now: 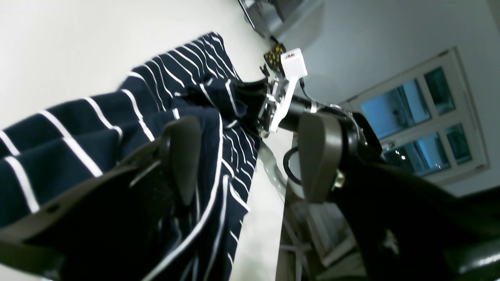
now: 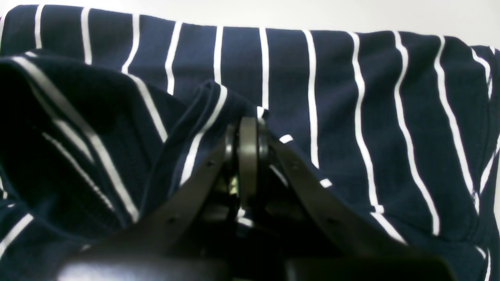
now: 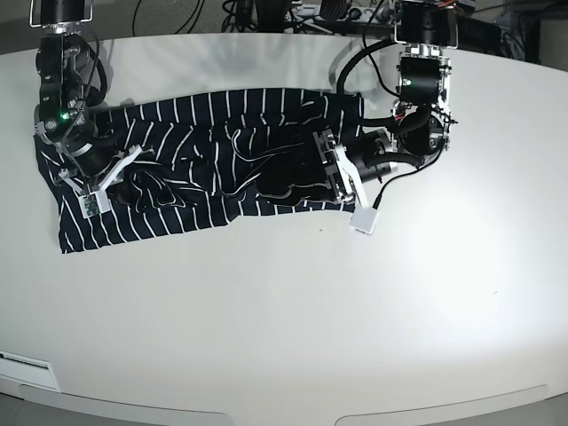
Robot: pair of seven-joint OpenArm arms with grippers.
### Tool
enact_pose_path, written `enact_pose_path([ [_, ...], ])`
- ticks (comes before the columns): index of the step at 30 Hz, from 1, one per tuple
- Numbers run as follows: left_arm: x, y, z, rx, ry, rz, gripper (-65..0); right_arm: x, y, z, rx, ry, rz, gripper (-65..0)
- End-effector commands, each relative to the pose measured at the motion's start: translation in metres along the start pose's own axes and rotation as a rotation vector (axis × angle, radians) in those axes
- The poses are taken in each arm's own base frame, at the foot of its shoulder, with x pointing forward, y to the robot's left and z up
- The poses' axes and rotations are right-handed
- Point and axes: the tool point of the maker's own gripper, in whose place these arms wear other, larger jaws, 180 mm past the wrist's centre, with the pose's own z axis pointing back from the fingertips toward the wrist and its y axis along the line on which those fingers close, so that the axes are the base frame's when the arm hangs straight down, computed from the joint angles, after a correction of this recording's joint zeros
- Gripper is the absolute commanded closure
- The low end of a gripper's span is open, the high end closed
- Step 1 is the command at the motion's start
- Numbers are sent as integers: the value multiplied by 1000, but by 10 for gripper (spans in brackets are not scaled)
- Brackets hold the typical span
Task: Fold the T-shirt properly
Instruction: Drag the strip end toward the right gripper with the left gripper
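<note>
The T-shirt lies spread out and rumpled toward the table's far-left part. From overhead you can't really see either set of fingers. The left wrist camera shows the left gripper spread wide, cloth draped against one finger but nothing pinched, with a window behind. The right wrist camera shows the right gripper clamped tight on a fold of shirt.
</note>
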Motion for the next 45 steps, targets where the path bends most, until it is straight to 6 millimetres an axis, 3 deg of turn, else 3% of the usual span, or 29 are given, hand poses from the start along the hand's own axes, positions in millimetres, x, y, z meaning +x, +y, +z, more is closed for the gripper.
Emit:
enact_pose_path([
  [1,19,-7,0,-21,-60,-37,-405,-32,8,2,30,143,26,0],
  [4,31,3,9,24,-107,-50,-393,-32,8,2,30,142,26,0],
  [5,36,6,15,39,-125,-52,-361,-32,8,2,30,142,26,0],
  [7,46,12,27,68,-166,-59,-230,-32,8,2,30,142,26,0],
  [9,51,19,40,102,-183,-59,-40,-32,8,2,30,142,27,0],
  [10,51,22,46,117,-172,-59,0,-32,8,2,30,142,26,0],
  [15,38,12,61,55,-98,-54,0,-32,8,2,30,141,26,0],
  [16,31,12,63,52,-58,-72,-60,-32,8,2,30,141,26,0],
  [19,14,15,68,68,43,-88,-320,-32,8,2,29,142,26,0],
  [20,11,16,71,76,65,-86,-362,-32,8,2,29,142,26,0],
  [27,17,19,89,128,122,-140,-365,-32,8,1,32,139,23,0],
  [35,-16,3,72,56,323,-215,-365,-32,8,1,31,140,24,0],
  [37,-25,10,73,88,374,-224,-364,-32,8,1,31,141,24,0],
  [43,-28,13,74,104,392,-228,-361,-32,8,1,31,140,23,0],
  [45,-28,13,73,103,392,-229,-306,-32,8,1,31,140,23,0],
])
